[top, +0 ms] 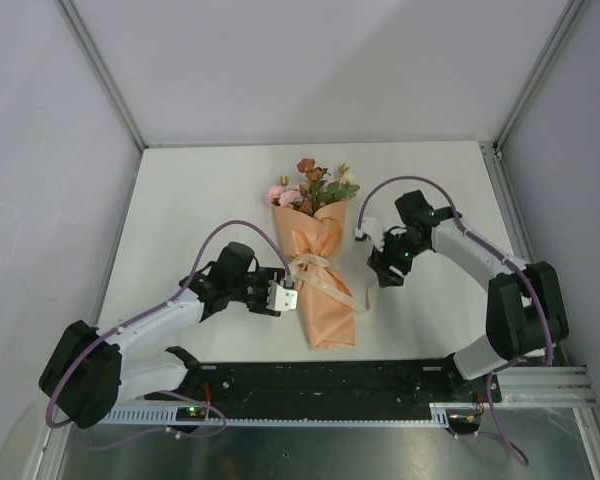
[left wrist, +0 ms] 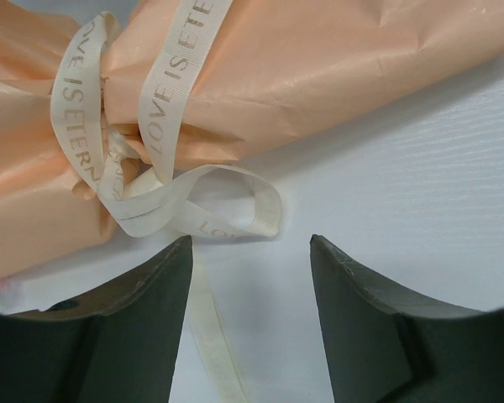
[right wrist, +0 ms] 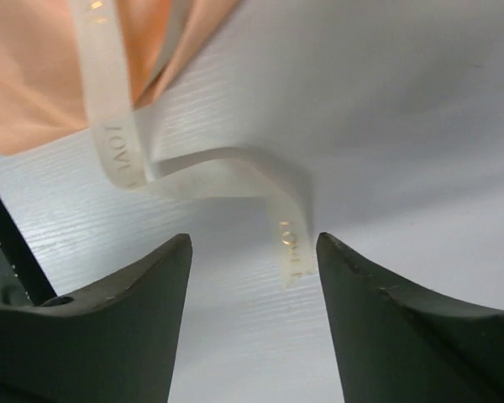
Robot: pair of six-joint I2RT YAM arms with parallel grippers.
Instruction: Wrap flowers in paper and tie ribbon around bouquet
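Observation:
The bouquet lies on the white table: a peach-orange paper (top: pixel 323 300) cone with the flowers (top: pixel 311 186) sticking out at its far end. The cream ribbon (top: pixel 314 265) is knotted round the cone's waist, one tail trailing right. My left gripper (top: pixel 291 297) is at the cone's left side, open. In the left wrist view the ribbon (left wrist: pixel 124 159) knot and a loop lie just ahead of the left gripper (left wrist: pixel 248 248), and a tail runs loose on the table between its fingers. My right gripper (top: pixel 378 268) is open to the cone's right; the ribbon (right wrist: pixel 289 243) end lies loose by the right gripper (right wrist: pixel 254 243).
White walls and metal posts enclose the table (top: pixel 200 200). A black rail (top: pixel 320 378) with the arm bases runs along the near edge. The peach-orange paper (right wrist: pixel 42 75) fills the upper left of the right wrist view.

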